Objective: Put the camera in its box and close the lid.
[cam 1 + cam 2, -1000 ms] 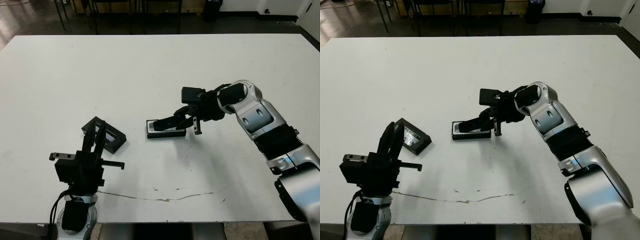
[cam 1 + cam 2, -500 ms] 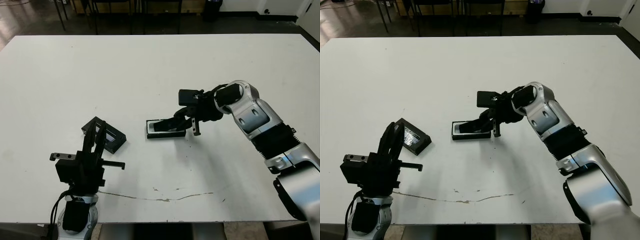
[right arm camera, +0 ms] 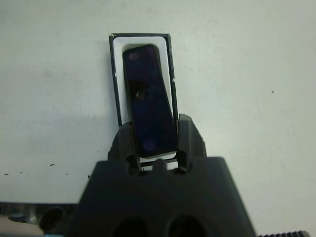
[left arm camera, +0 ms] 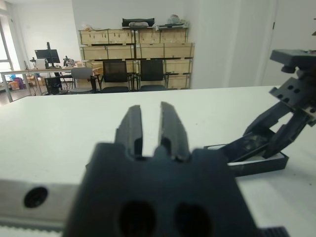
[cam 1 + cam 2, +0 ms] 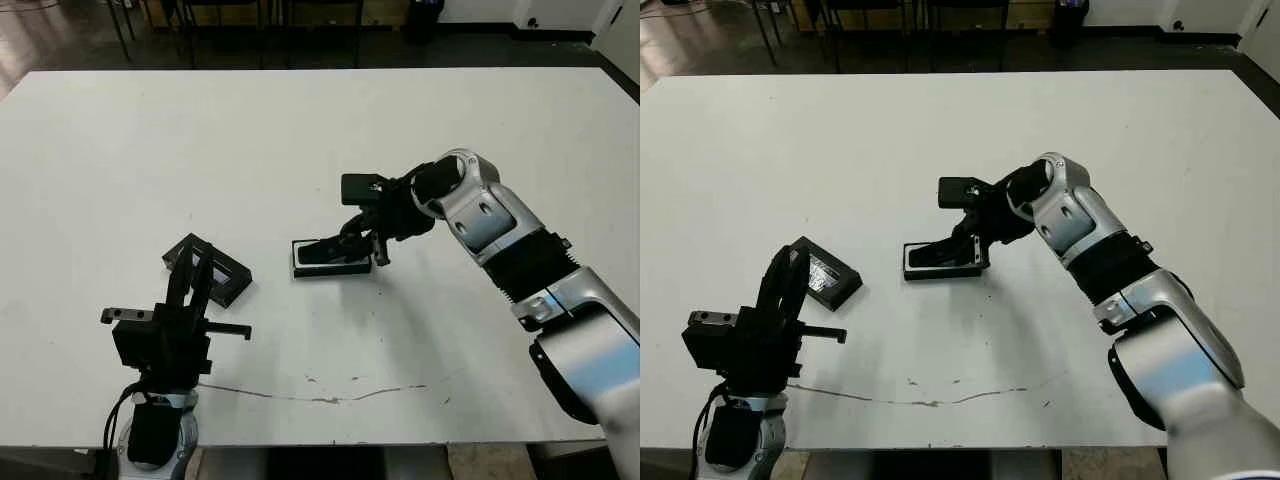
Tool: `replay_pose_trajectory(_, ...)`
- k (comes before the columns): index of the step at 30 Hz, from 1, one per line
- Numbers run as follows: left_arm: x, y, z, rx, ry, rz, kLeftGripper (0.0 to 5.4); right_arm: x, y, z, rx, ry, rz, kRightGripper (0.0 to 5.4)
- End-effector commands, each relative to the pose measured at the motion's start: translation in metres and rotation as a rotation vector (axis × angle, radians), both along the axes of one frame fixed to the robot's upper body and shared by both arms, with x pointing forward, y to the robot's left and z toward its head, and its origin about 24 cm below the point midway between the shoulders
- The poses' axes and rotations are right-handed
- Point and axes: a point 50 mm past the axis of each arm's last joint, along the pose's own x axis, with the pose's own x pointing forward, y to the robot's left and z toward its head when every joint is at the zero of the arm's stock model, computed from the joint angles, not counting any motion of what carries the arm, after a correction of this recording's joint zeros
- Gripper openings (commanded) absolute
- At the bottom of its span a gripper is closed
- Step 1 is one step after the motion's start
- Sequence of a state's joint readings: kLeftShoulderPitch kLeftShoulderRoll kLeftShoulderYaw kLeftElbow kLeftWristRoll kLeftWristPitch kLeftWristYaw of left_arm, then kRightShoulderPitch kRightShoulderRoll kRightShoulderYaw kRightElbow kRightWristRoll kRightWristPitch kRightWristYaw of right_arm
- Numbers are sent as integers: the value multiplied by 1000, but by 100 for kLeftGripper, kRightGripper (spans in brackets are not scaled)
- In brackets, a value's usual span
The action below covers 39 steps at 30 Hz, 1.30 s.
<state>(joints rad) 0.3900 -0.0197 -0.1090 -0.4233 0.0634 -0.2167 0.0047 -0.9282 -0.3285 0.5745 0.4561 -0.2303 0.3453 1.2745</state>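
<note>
Nearest us, at the lower left of the head view, our left gripper (image 5: 198, 275) rests idle above the desk (image 5: 300, 140), its jaws nearly together with only a slit between them and nothing held. Just beyond it, still at lower left, lies the lid (image 5: 212, 269), window side up and apart from the rest.

At the centre of the frame sits the box (image 5: 332, 267), its white lining showing round the edges. Our right gripper (image 3: 154, 139) has its jaws clamped on the 2 long sides of the camera (image 3: 148, 107), which hangs tilted over the tray: the far end appears down inside the white lining, the held end raised.

To finish this step well, we judge that we should lower the held end until the bar lies flat, square it to the tray's long walls since it looks slightly skewed, and part the jaws only once it is seated. Then the lid must be fetched.
</note>
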Motion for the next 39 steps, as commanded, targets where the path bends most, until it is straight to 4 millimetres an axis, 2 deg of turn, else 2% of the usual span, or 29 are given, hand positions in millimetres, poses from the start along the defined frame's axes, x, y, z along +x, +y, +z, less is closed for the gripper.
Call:
replay_pose_trajectory(1, -4, 1, -8, 12, 38, 17, 0, -5, 6, -15, -18, 64, 35, 10)
replay_pose_trajectory(9, -5, 2, -10, 4, 40, 18, 0, -9, 9, -20, -44, 51, 90, 10)
replay_pose_trajectory(13, -5, 1, -10, 7, 38, 16, 0, -10, 7, -22, -1, 117, 85, 10)
replay_pose_trajectory(21, -5, 2, -9, 11, 38, 17, 0, -7, 0, -13, 43, 73, 170, 180)
replay_pose_trajectory(28, -5, 3, -9, 9, 40, 16, 0, -5, -4, -10, 35, 121, 140, 336)
replay_pose_trajectory(37, -4, 2, -9, 6, 38, 16, 0, -4, -7, -8, -8, 38, 142, 536)
replay_pose_trajectory(39, -4, 2, -9, 10, 40, 17, 0, -4, -8, -4, 5, 1, 130, 539)
